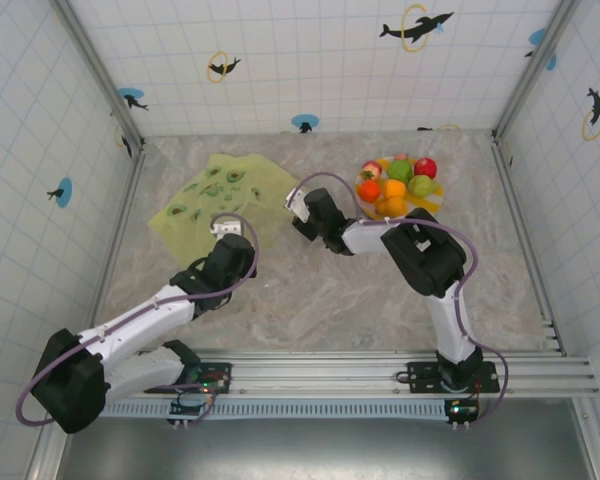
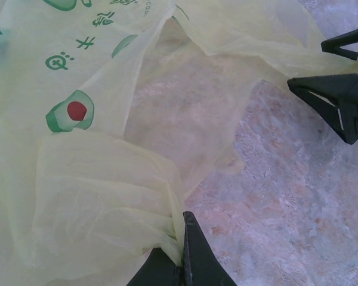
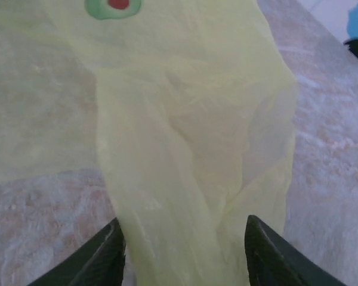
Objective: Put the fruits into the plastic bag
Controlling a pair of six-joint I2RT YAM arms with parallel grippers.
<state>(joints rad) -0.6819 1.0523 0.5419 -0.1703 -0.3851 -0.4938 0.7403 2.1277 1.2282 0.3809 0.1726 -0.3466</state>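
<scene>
Left end effector (image 2: 184,238) clenched on an edge of the plastic bag (image 1: 220,195), right end effector (image 3: 183,223) released astride another fold straight ahead, the fruits (image 1: 400,185) heaped behind it, nearest that arm

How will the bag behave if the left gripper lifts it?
The bag is thin and creased, so it will probably hang limp and fold. The table shows through it, so it is likely very light. The left gripper pinches only a small bunch, which might slip out.
</scene>
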